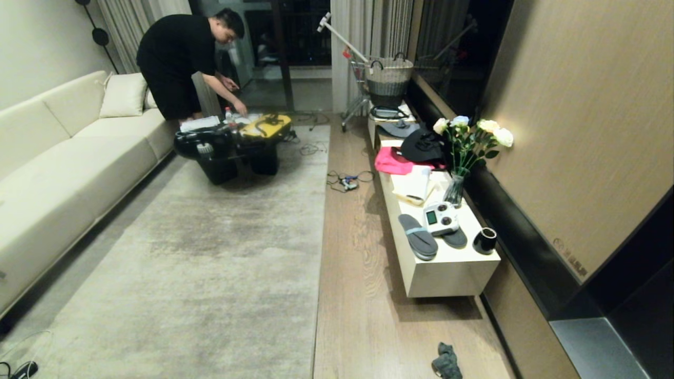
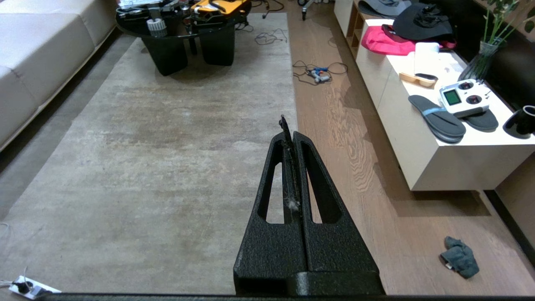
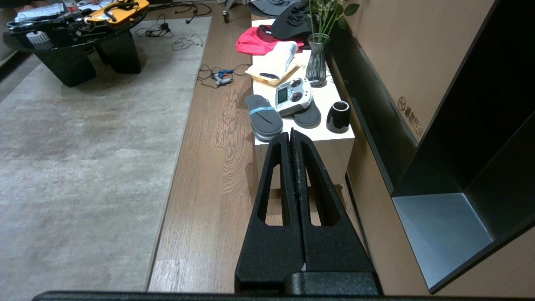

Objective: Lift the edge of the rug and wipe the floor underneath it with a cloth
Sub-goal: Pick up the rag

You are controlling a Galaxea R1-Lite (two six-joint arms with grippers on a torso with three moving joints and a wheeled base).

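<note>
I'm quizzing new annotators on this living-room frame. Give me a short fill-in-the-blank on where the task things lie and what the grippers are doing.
1. The cloth lies on the bare ____, off the rug.
2. The rug edge lies ____ on the floor, not yet lifted.
3. The left gripper and the right gripper are both ____ and hold nothing.
4. The slippers sit on the white ____.

Missing words: floor; flat; shut; cabinet

cream sofa (image 1: 68, 158) faces a low white cabinet (image 1: 447, 268).
</note>
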